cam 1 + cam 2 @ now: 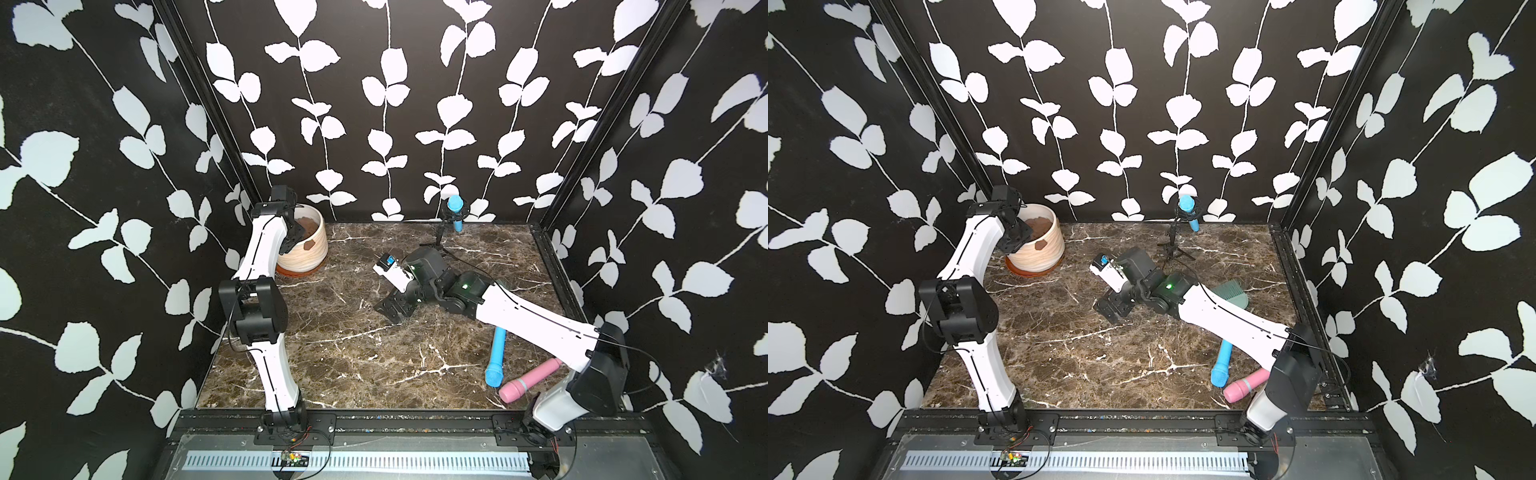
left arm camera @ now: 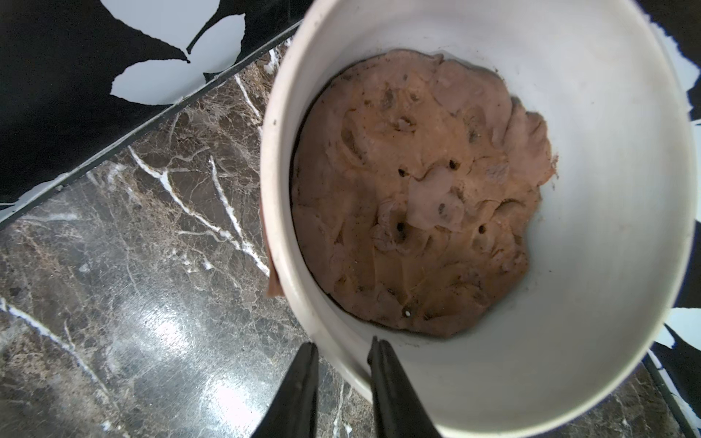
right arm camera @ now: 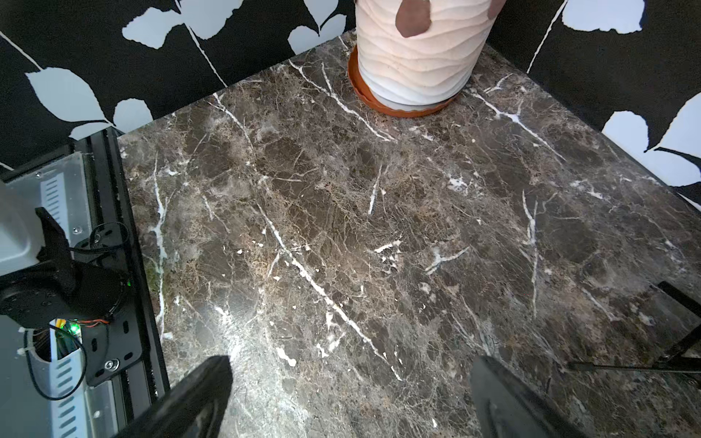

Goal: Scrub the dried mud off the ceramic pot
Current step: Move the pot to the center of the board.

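The ceramic pot (image 1: 302,258) stands upright on its orange-brown saucer (image 3: 398,109) in the far left corner of the tabletop (image 1: 353,353), close to both walls. It is part filled with a lumpy brown soil mass (image 2: 417,189). The dried mud (image 3: 412,19) to be scrubbed shows as a reddish-brown patch high on the ribbed side facing the middle of the tabletop, with a second patch at the picture's edge in the right wrist view.

The left claw (image 2: 343,341) sits astride the rim, one finger outside the wall and one inside. The jaws are drawn in narrow and appear to pinch the rim, though how firmly cannot be told. The right claw (image 3: 351,409) hangs over bare marble mid-tabletop, spread wide and empty, well apart from the pot.

The pot is probably heavy with its soil, rigid, and brittle if tipped or knocked. The smooth rim looks slippery, so a pinch there would steady it but seems a poor hold for lifting. The pot may also slide on its saucer under sideways scrubbing force. A teal hand brush (image 1: 1231,293) lies behind the right arm (the likely scrubbing tool).
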You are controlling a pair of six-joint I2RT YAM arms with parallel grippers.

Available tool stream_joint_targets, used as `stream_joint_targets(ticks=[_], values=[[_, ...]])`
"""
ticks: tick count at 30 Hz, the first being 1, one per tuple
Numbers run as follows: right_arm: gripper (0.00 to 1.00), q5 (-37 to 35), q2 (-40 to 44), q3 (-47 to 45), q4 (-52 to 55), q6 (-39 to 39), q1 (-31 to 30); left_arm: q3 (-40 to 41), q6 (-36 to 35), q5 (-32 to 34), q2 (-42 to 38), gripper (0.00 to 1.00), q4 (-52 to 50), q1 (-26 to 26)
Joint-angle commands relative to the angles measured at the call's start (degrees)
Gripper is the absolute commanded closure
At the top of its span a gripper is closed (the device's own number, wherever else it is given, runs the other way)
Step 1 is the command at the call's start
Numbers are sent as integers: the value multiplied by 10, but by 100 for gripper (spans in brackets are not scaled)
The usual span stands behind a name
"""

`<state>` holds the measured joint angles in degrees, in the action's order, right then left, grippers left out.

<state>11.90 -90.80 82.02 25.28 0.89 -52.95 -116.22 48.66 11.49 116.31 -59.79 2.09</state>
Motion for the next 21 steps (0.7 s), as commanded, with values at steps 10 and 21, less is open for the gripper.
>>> stream_joint_targets(ticks=[10, 21], values=[[0, 104, -33, 28, 10, 40, 36, -48, 1, -34, 74, 65, -116, -1], [0, 164, -60, 51, 12, 36, 54, -73, 13, -67, 112, 72, -123, 10]])
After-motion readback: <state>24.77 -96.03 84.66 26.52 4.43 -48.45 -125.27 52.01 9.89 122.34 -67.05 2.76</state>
